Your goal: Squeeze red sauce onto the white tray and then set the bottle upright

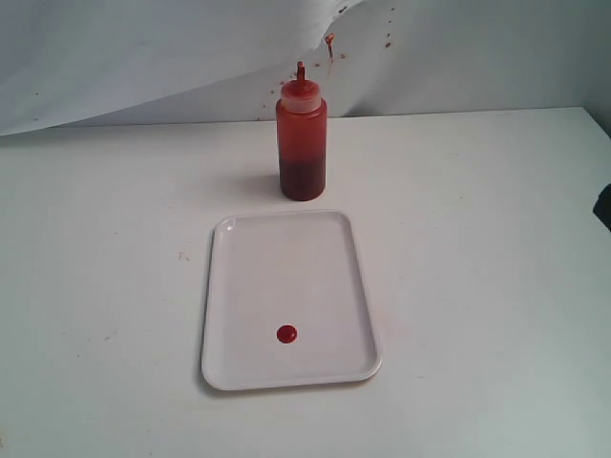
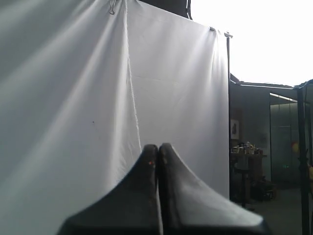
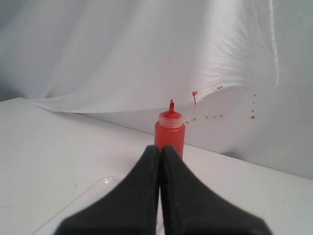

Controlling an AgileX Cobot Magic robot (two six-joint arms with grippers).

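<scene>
The bottle (image 1: pixel 302 138) stands upright on the white table just behind the white tray (image 1: pixel 239 286), red-tinted with a pale cap and a pointed nozzle. A small round blob of red sauce (image 1: pixel 286 334) lies on the tray near its front edge. Neither gripper shows in the exterior view. My right gripper (image 3: pixel 160 149) is shut and empty, pointing at the bottle (image 3: pixel 170 132) from a distance, with a corner of the tray (image 3: pixel 93 191) below it. My left gripper (image 2: pixel 158 148) is shut and empty, facing a white hanging sheet away from the table.
A white backdrop sheet (image 1: pixel 191 48) hangs behind the table, dotted with reddish specks (image 1: pixel 330 40) near the bottle. A dark shape (image 1: pixel 603 205) sits at the table's right edge. The left wrist view shows a dim room with shelves (image 2: pixel 249 152) beyond the sheet.
</scene>
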